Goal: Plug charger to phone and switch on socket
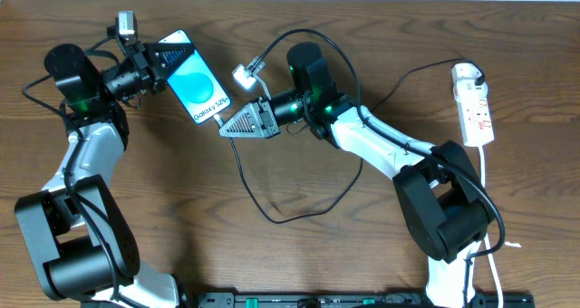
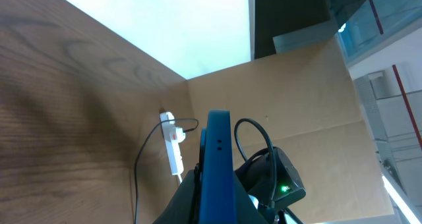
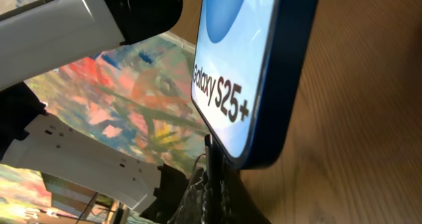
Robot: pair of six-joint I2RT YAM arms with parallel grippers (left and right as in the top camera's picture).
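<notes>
Now I am pinching the phone (image 1: 195,89) in my left gripper (image 1: 156,65) near the table's (image 1: 317,272) far-left corner. My right gripper (image 1: 225,129) is clamping the charger (image 1: 272,217) tip at its port. Next I'd push straight in, then reach the socket (image 1: 476,109) by the right edge.

One phone (image 1: 195,80), one charger (image 1: 272,218), one socket (image 1: 476,104)
</notes>
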